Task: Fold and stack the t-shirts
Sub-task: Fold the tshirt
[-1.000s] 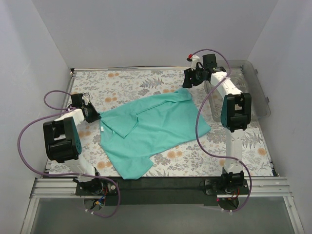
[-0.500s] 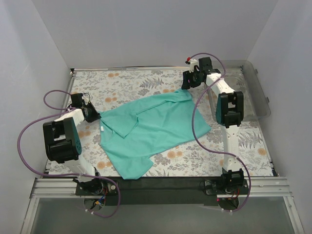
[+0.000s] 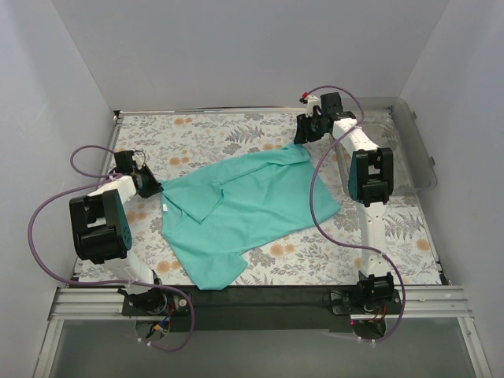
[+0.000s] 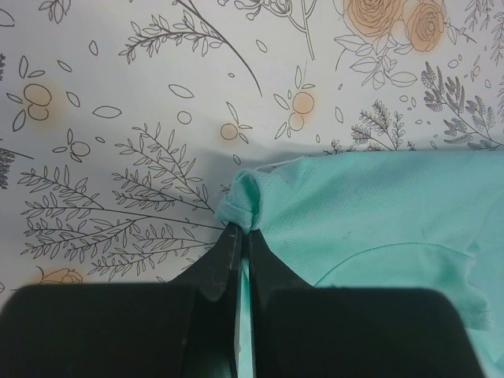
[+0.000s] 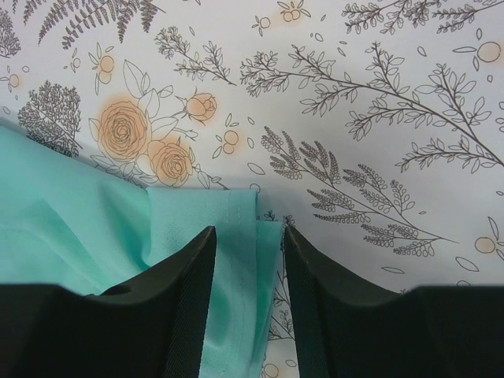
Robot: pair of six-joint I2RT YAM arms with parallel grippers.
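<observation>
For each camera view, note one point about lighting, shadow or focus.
Top external: even, diffuse light, only faint shadows under the arms; the t-shirt crisp. Left wrist: the left gripper is a near-black mass without detail; a soft grey shadow borders the shirt's upper edge. Right wrist: floral cloth sharp, no glare; the right gripper is dark, its ribbed texture visible.

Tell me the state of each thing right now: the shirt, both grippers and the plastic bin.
t-shirt: spread out, rumpled, not yet folded.
left gripper: jaws shut on the t-shirt's edge.
right gripper: jaws open, straddling a corner of the t-shirt.
bin: upright, uncovered.
</observation>
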